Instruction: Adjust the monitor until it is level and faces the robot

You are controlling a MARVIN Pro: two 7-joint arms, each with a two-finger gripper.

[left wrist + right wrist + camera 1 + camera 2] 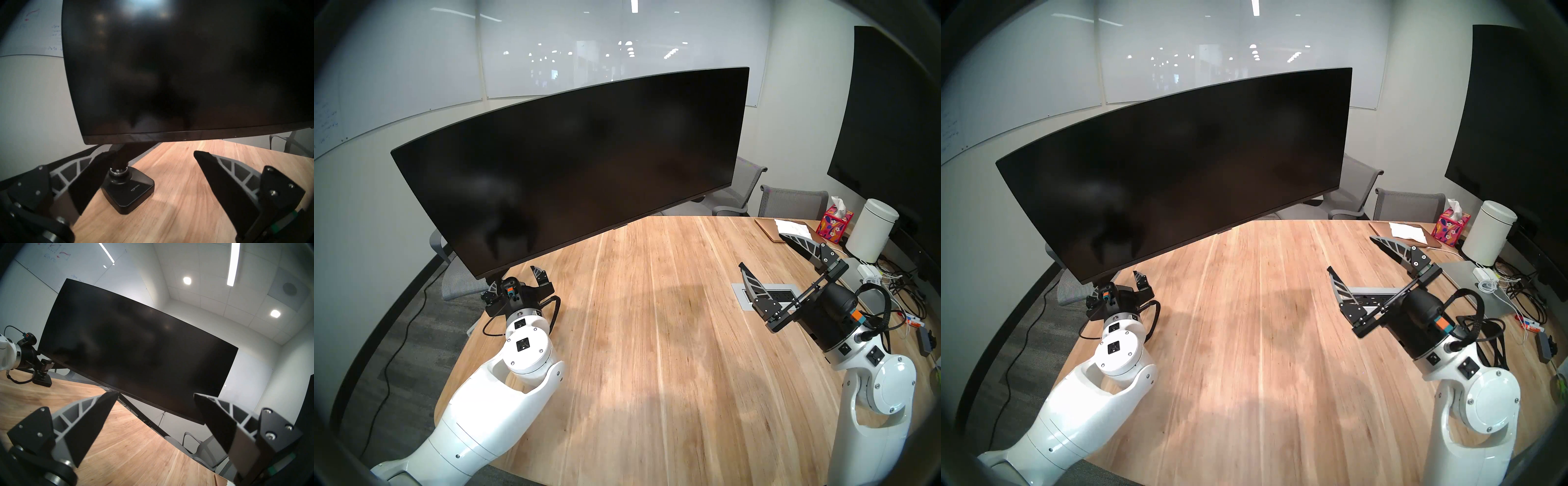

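The monitor (578, 169) is a wide curved black screen, dark, hanging over the wooden table (653, 356). It is tilted, with its left end low and its right end high. It also shows in the other head view (1178, 169). My left gripper (516, 276) is open and empty just below the monitor's low left corner, not touching it. In the left wrist view the open gripper (153, 152) points at the screen's bottom edge (186, 134) and the clamp base (129, 188). My right gripper (762, 251) is open and empty above the table's right side, well short of the monitor (136, 353).
A large flat wall screen (890, 135) hangs at the right. A white canister (873, 234), a tissue box (834, 220), a brown pad (772, 230) and tangled cables (897, 292) crowd the table's right end. An outlet panel (751, 298) sits in the table. Grey chairs (792, 202) stand behind.
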